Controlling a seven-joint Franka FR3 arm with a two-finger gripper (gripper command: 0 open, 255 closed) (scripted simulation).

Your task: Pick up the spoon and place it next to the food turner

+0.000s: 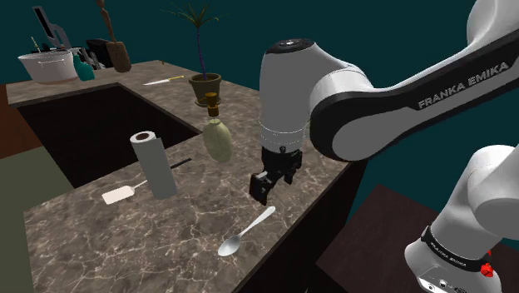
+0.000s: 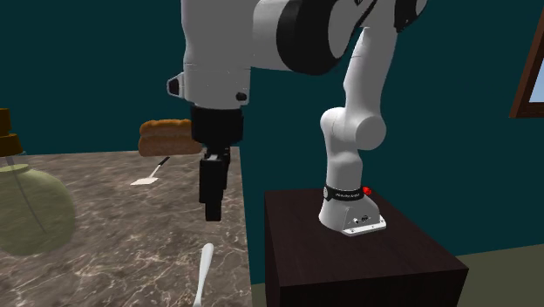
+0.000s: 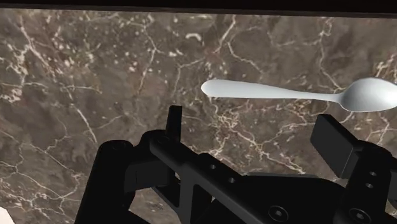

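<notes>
Spoon point(image 1: 246, 230) lies flat on the brown marbled counter point(image 1: 150, 250), near the edge that faces the dark stand point(image 2: 349, 262). It is a pale, plain grey; in the shoulder view its bowl points to the lower left and its handle runs up and to the right. In the second exterior view the spoon point(image 2: 205, 272) shows at the bottom of the picture, just below the hand. The gripper point(image 1: 259, 191) hangs over the counter near the handle's end, above the spoon and not touching it. From the wrist, the gripper point(image 3: 253, 130) has its two black fingers point(image 3: 173, 121) standing well apart with nothing between them but bare counter, and the spoon point(image 3: 299, 94) lies crosswise just beyond their tips, so it is not held. The second exterior view shows the gripper point(image 2: 212, 208) pointing straight down under the white arm point(image 2: 218, 52). The food turner point(image 1: 119, 196) lies well apart from the spoon, toward the shoulder view's left, its white blade flat on the counter. A paper towel roll point(image 1: 155, 163) stands upright in front of its dark handle and hides the middle of it. An olive-green bottle point(image 1: 218, 138) stands between the roll and the arm, with a potted plant point(image 1: 205, 83) behind it. A dark sink recess point(image 1: 91, 125) lies at the shoulder view's left.
</notes>
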